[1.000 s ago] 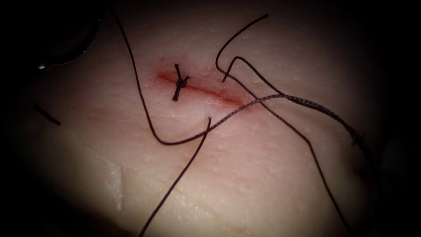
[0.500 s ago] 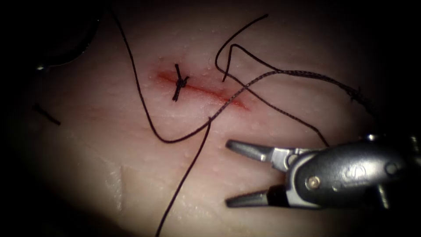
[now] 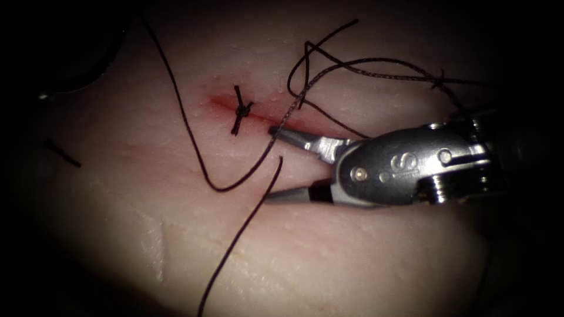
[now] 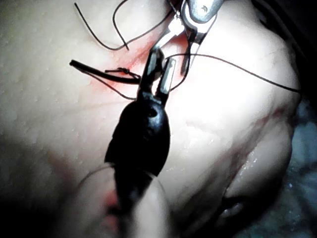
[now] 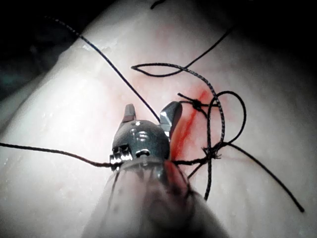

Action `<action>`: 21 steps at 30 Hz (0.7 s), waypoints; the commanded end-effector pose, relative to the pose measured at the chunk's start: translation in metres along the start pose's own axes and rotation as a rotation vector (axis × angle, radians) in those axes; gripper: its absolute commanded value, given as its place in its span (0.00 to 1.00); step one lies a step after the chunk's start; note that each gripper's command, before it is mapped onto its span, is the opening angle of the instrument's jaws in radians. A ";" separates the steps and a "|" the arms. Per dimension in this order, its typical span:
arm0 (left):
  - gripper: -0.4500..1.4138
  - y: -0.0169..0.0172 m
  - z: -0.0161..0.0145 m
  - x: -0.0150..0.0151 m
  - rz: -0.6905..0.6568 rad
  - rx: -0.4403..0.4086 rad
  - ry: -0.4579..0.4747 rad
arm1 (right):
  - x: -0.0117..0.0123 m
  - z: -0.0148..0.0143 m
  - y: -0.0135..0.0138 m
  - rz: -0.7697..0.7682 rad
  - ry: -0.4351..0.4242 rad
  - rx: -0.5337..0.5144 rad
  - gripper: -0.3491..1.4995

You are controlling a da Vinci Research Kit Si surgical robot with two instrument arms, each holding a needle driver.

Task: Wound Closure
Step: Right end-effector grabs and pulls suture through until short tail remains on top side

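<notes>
The tissue point(image 3: 352, 258) carries a red cut point(image 3: 305, 126) running down to the right, with one tied stitch point(image 3: 241, 110) across its left end. My right tool point(image 3: 269, 164) reaches in from the right, jaws open, upper tip on the cut just right of the stitch, with thread between them. Dark thread point(image 3: 217, 188) loops left of the cut, crosses the upper jaw and coils above the tool; one loose end point(image 3: 280, 158) lies between the jaws. In its wrist view the right tool point(image 5: 150, 115) stands open before the stitch point(image 5: 196, 104). My left tool point(image 4: 162, 68) holds the curved needle.
A short cut piece of thread point(image 3: 61, 154) lies on the tissue at the far left. A dark round object point(image 3: 88, 47) sits at the upper left. A small knot point(image 3: 437, 82) sits in the thread above the right tool. A pale slit point(image 3: 158, 246) marks the tissue lower left.
The right tool came in from the right and moved up and left to the cut, jaws open throughout. The thread loops on the right have been pushed upward.
</notes>
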 end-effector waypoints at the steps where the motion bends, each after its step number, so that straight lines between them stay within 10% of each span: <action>1: 0.00 0.0007 0.0006 -0.0007 -0.004 -0.003 0.001 | -0.0007 0.0009 -0.0011 -0.005 0.003 0.006 0.43; 4: 0.00 0.0007 0.0007 -0.0006 -0.004 -0.001 0.001 | -0.0008 0.0008 -0.0013 -0.008 0.012 0.017 0.00; 14: 0.00 0.0006 0.0010 -0.0006 -0.004 0.001 0.001 | 0.0027 -0.0029 -0.0046 0.001 0.088 0.023 0.00; 21: 0.00 0.0006 0.0010 -0.0006 -0.005 0.001 0.001 | 0.0081 -0.0055 -0.0123 -0.037 0.121 0.069 0.00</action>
